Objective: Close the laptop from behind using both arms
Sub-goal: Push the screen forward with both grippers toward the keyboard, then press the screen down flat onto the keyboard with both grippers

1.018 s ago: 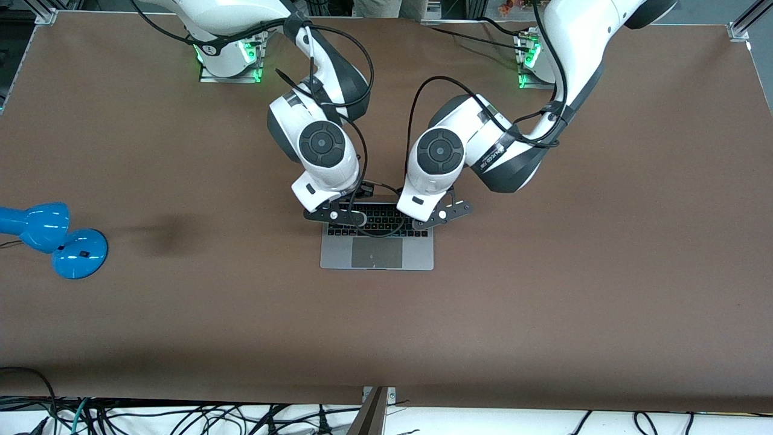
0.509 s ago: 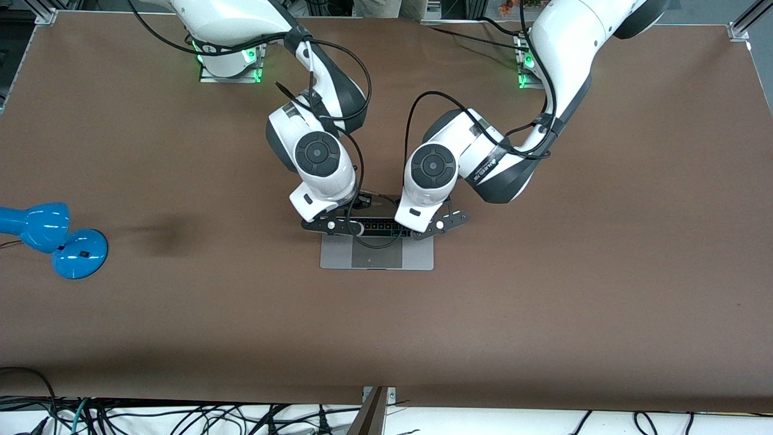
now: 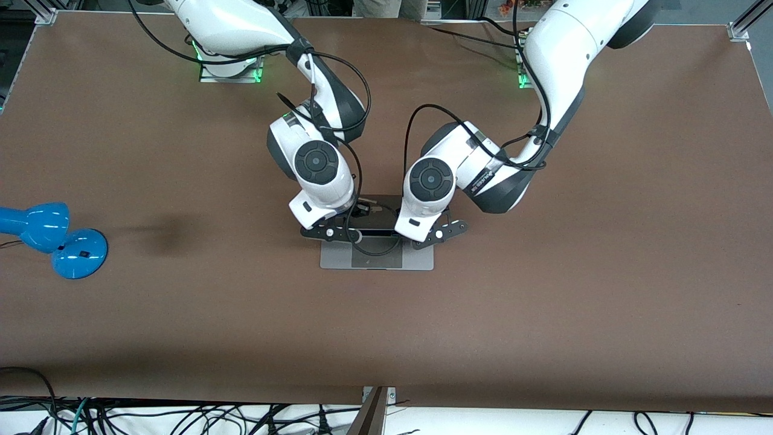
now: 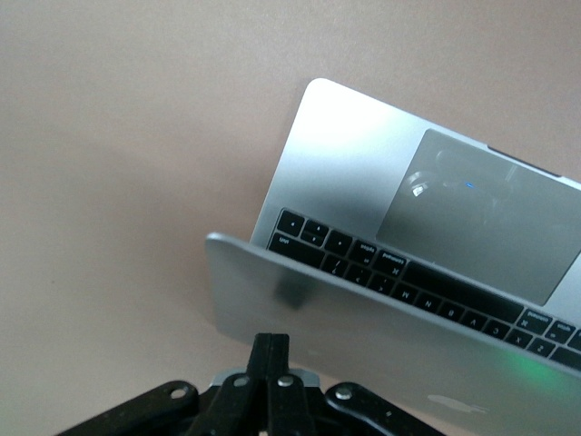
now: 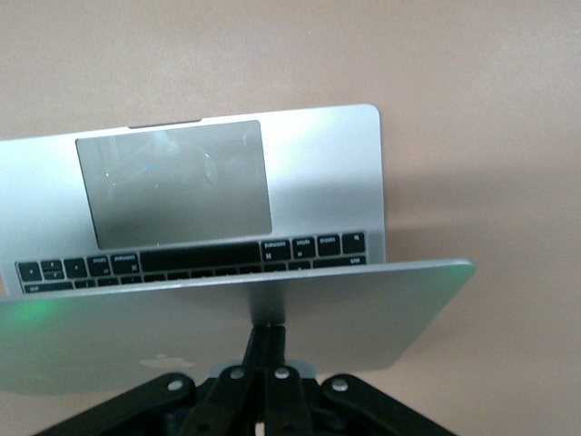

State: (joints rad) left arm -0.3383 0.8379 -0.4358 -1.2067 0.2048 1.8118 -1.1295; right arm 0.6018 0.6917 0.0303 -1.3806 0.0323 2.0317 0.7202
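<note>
The silver-grey laptop [image 3: 416, 260] lies mid-table, its trackpad [image 3: 377, 257] toward the front camera. Its lid [image 3: 379, 200] is tipped well down over the keyboard, leaving a narrow dark gap. My left gripper [image 3: 436, 232] and right gripper [image 3: 331, 232] are side by side over the lid. In the left wrist view the left gripper [image 4: 270, 340] is shut, its tips against the lid's outer face [image 4: 381, 341] near one corner, with keys [image 4: 363, 259] showing past the lid's edge. In the right wrist view the right gripper [image 5: 269, 329] is shut and presses the lid [image 5: 363, 309] near the other corner.
A blue desk lamp [image 3: 54, 238] lies on the brown table [image 3: 543, 302] toward the right arm's end. Both arm bases [image 3: 229, 63] stand along the table edge farthest from the front camera. Cables [image 3: 181, 417] hang below the nearest edge.
Both grippers moved lower and toward the front camera, pushing the lid down. The keyboard, plainly open to view a second ago, is now almost covered in the front view.
</note>
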